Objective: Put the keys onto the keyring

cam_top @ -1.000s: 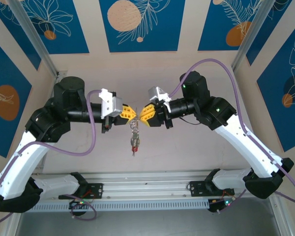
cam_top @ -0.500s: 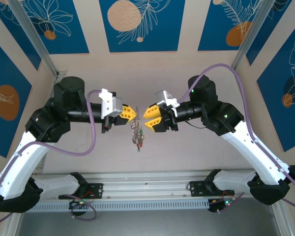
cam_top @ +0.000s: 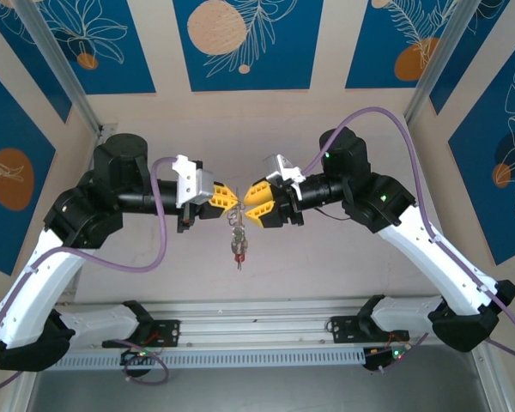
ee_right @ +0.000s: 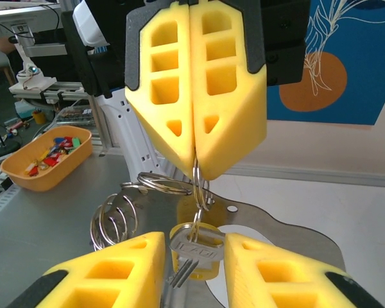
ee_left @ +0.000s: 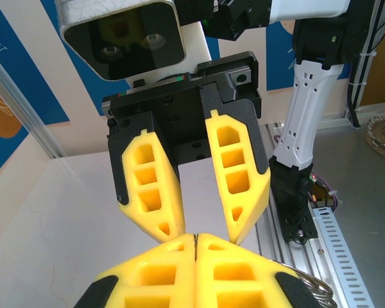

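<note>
Your right pincer (cam_top: 256, 206) has swung back in, open either side of a hanging key (ee_right: 194, 247). The left pincer (cam_top: 230, 199) stays clamped on the keyring (ee_right: 197, 189), so threading can resume.

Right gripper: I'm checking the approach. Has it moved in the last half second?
Yes. The right gripper has shifted left, closer to the left gripper, judged against the peach wall circle.

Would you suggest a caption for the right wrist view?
Left gripper, shut, dangles thin silvery wire keyring and silvery metal key within the open right gripper.
</note>
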Controlling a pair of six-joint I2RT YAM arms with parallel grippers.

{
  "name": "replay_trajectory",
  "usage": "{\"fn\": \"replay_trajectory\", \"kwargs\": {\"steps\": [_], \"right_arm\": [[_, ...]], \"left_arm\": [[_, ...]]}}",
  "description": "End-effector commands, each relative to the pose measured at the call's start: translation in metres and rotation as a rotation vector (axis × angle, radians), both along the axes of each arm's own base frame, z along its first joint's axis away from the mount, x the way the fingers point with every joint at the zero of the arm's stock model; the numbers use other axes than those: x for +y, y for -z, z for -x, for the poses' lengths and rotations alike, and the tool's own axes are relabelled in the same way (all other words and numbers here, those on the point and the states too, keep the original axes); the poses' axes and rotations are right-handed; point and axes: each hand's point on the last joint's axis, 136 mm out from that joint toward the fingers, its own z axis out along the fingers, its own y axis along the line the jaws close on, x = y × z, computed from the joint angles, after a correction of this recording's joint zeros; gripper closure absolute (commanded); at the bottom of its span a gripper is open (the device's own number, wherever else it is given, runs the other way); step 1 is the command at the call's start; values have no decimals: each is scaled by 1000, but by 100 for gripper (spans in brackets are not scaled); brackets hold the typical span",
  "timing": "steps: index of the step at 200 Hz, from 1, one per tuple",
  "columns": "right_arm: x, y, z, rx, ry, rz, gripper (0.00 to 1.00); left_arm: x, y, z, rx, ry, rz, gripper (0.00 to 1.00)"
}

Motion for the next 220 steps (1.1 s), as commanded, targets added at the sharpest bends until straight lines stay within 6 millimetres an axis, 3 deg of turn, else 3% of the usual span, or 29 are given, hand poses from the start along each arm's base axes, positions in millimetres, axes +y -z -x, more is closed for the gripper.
{"fn": "replay_trajectory", "kwargs": {"steps": [1,72,146,220], "right_arm": [[-1,-13,8,-12,-26,-30,69],[4,-15,2,-10,-16,-32,76],[7,-10,-5,13,-2,-12,100],[17,-7,-10,89,-36,19,100]], "left_arm": [[3,-18,11,-42,35,52,100],[2,-17,11,-41,38,53,100],[3,-18,12,-48,41,62,100],[3,-22,18,-65,69,94,100]]}}
